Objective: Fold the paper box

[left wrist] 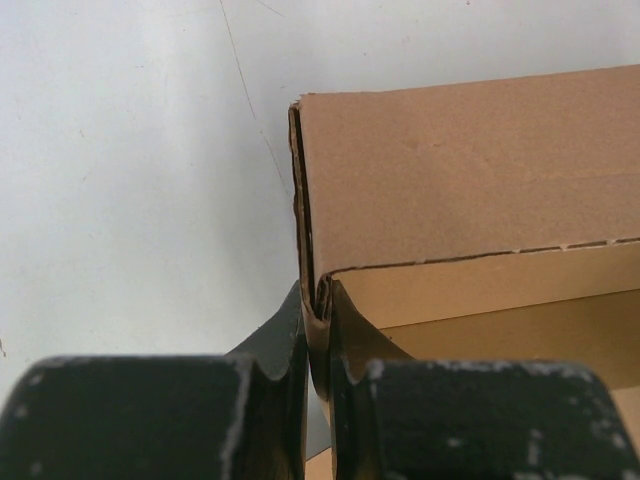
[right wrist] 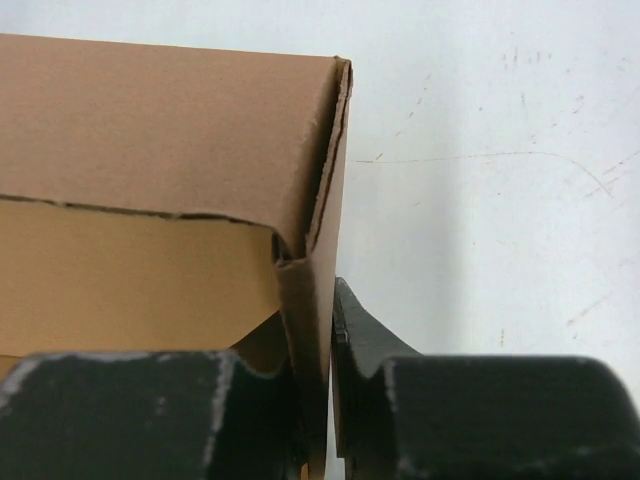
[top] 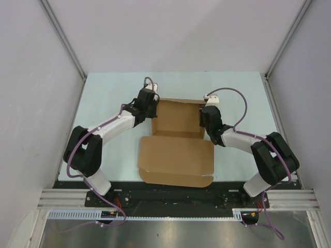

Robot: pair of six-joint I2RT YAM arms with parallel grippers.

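Note:
The paper box (top: 178, 124) is plain brown cardboard, partly formed, with raised side walls at the far end and a flat lid panel (top: 176, 160) lying toward the arm bases. My left gripper (top: 151, 106) is shut on the box's left side wall (left wrist: 318, 300), one finger on each side of it. My right gripper (top: 205, 118) is shut on the right side wall (right wrist: 312, 320) in the same way. In both wrist views the far wall of the box (left wrist: 460, 170) stands upright beyond the fingers, also seen in the right wrist view (right wrist: 160, 130).
The pale table top (top: 103, 98) spreads around the box. Metal frame posts (top: 62, 39) rise at the back corners. The arm bases sit on a black rail (top: 176, 199) at the near edge.

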